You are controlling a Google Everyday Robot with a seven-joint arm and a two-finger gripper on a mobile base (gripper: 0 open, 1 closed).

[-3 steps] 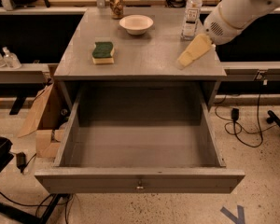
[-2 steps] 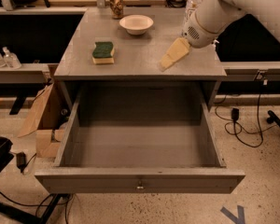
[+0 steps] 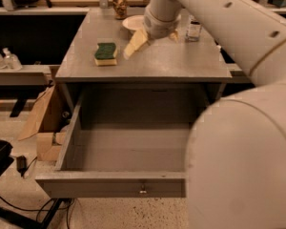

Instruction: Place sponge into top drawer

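Observation:
The sponge, dark green on top with a yellow base, lies on the left part of the grey cabinet top. My gripper hovers just above the cabinet top, a short way right of the sponge and apart from it, in front of the white bowl. Its tan fingers point down and left toward the sponge, spread and holding nothing. The top drawer is pulled fully out below the top, with a small metal knob at the centre of its front. Its inside shows nothing in it.
A brown jar stands at the back of the cabinet top and a clear bottle at the back right. My arm's large white links fill the right side of the view. Cardboard leans left of the cabinet, with cables on the floor.
My gripper has moved left across the cabinet top, from near the bottle to just right of the sponge. The view has not shifted. The sponge and drawer have not moved.

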